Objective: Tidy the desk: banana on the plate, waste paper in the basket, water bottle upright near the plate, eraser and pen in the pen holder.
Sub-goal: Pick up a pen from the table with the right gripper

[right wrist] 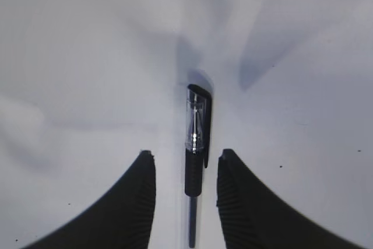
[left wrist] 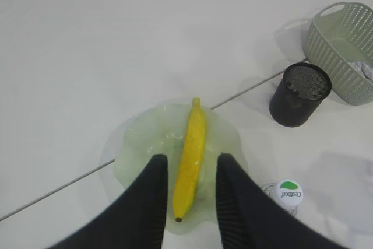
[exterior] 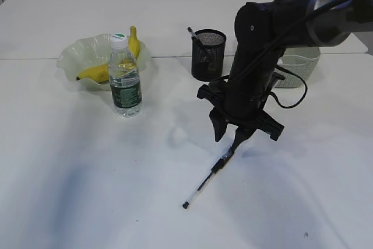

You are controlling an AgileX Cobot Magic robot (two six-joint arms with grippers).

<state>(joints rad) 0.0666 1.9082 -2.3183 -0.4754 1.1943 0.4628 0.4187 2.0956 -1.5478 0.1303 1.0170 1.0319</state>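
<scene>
Your right tool (right wrist: 186, 199) straddles the pen (right wrist: 196, 138) with jaws apart, holding nothing; close off-centre and you'll roll it across the tabletop (exterior: 87, 173)

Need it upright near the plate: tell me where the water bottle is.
Exterior view, left side: the water bottle stands upright on the desk, directly before the plate.

Right gripper (right wrist: 183, 170) low, pointing down, jaws parted, left gripper (left wrist: 191, 170) raised, jaws parted

Exterior slants down; wrists look down, left perhaps higher.
</scene>
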